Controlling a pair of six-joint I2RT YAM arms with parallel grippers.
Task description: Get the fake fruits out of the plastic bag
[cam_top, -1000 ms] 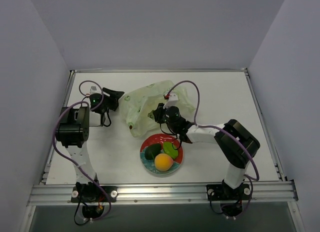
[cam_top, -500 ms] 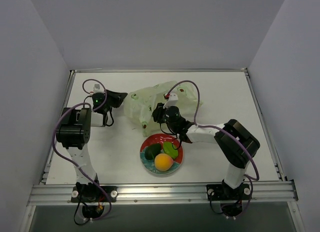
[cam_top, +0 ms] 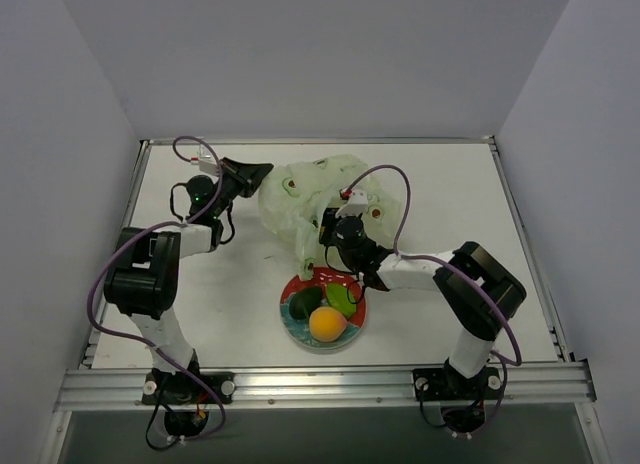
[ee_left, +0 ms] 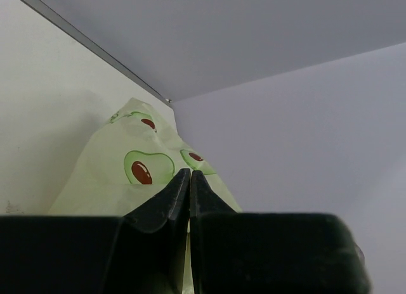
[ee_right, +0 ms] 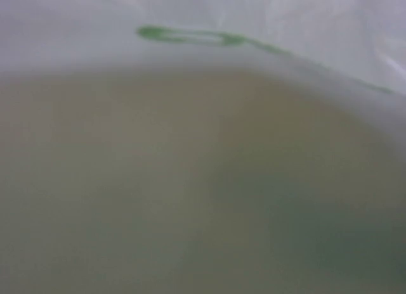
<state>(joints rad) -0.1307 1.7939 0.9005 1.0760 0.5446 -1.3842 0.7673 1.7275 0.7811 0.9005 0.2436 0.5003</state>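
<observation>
The plastic bag (cam_top: 322,187), pale green with brown-spotted prints, is bunched up at the back middle of the table. My left gripper (cam_top: 261,171) is shut on its left edge; in the left wrist view the fingertips (ee_left: 188,173) meet with bag film (ee_left: 127,180) behind and between them. My right gripper (cam_top: 322,242) sits at the bag's near side, its fingers hidden by plastic. Blurred bag film (ee_right: 203,53) fills the right wrist view. Three fake fruits lie on the plate (cam_top: 291,329): dark green (cam_top: 305,304), light green (cam_top: 343,299), orange (cam_top: 326,325).
The red-and-teal plate sits just in front of the right gripper, near the table's front middle. A metal rail (cam_top: 320,386) runs along the near edge. Grey walls close in the table on three sides.
The left gripper closed on the bag's left edge and rose toward the back, pulling the bag up and bunching it. The right gripper shifted slightly to the right, still under the bag.
</observation>
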